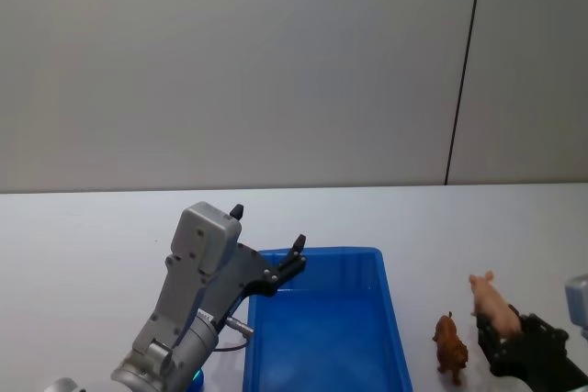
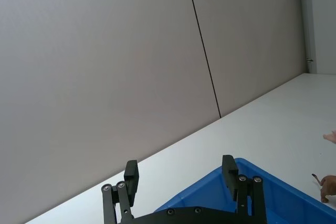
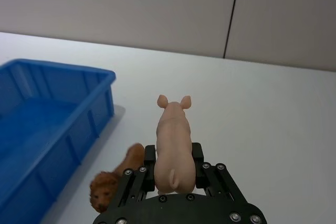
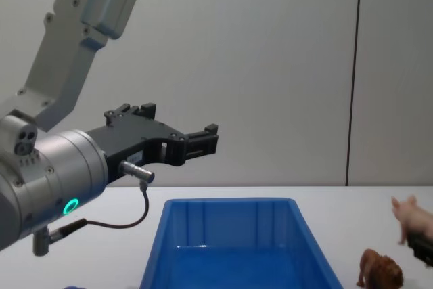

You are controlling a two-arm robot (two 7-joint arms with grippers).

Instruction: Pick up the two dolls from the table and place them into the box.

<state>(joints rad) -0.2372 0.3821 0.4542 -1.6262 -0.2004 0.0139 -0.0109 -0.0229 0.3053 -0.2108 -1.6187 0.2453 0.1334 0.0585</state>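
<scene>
The pale pink doll (image 3: 173,140) stands upright between the fingers of my right gripper (image 3: 173,153), which is shut on it to the right of the box. In the head view the pink doll (image 1: 491,300) is held by the right gripper (image 1: 503,326) beside the shaggy reddish-brown doll (image 1: 450,346), which stands on the white table (image 1: 92,245). The brown doll (image 3: 113,182) lies between the gripper and the blue box (image 3: 47,129). My left gripper (image 1: 268,231) hovers open and empty over the left rim of the box (image 1: 317,319).
A grey wall with a dark vertical seam (image 1: 464,71) runs behind the table. The box (image 4: 230,248) is empty inside. Open tabletop stretches left of and behind the box. The left arm's body (image 4: 47,181) looms large at the near left.
</scene>
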